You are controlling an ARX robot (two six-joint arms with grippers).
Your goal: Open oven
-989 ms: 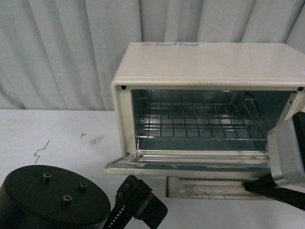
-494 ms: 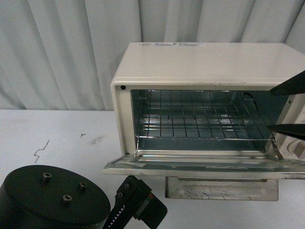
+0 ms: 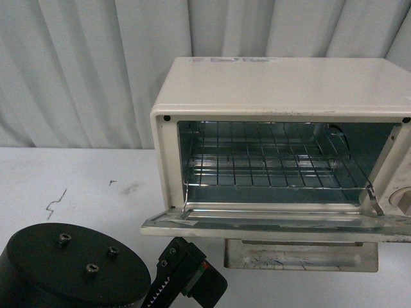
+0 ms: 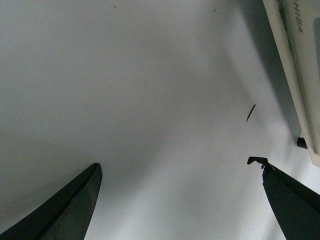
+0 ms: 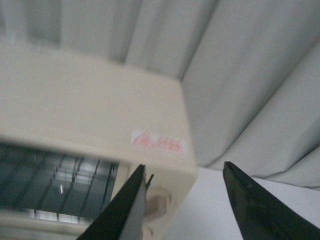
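Oven (image 3: 282, 83), cream: we are finding it standing on the white table (image 3: 77, 179), door (image 3: 257, 224) lying dropped open, wire rack (image 3: 270, 160) showing inside. Its right side is running off the front view, cutting one knob (image 3: 402, 202) short; the right wrist view is blurring. Left gripper (image 4: 176, 162) is hanging wide open and empty over the table. Right gripper (image 5: 183, 166) is gaping empty near the oven's top corner, its fingers (image 5: 125, 210) no longer crossing the front view as half a second ago.

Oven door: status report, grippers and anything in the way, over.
Left gripper open, empty, over white table. Right gripper open, empty, near cream-white boxy toaster oven. Door down flat, wire rack bare. Nothing seen blocking the opening.
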